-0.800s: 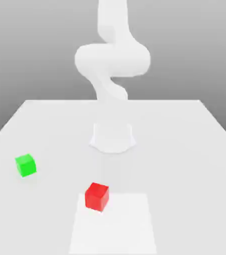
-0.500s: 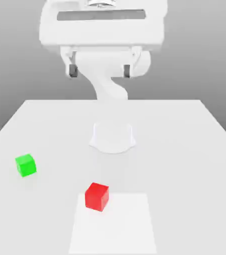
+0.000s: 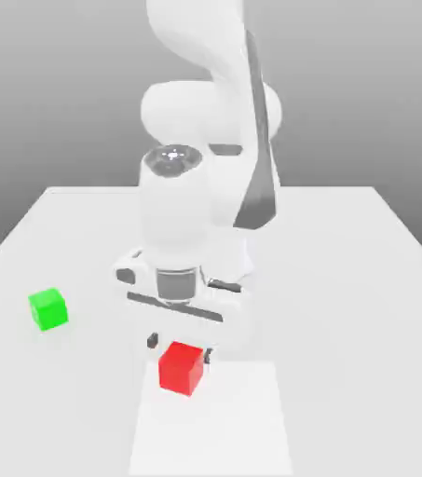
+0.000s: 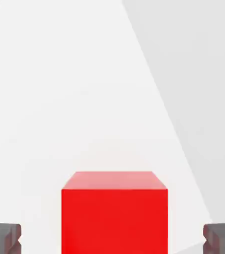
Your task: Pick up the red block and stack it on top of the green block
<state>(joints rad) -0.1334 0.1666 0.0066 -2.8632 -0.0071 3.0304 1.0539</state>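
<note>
We judged the step in hand to be the approach for the pick. Our gripper hung just over the red block, jaws spread wide, one dark fingertip standing clear on each side of the cube and neither touching it in the hand view. The red block sat on the table, at the edge of a paler square patch, still unlifted. The green block rested well apart, toward the exterior view's left, with nothing on it.

The next move, as we read it, called for a short descent until the fingers bracketed the cube's sides, then a squeeze, a lift, and a carry over to the green block.

In the exterior view the hand's body covered most of the fingers, so how far they reached down past the cube's top we could not tell
</note>
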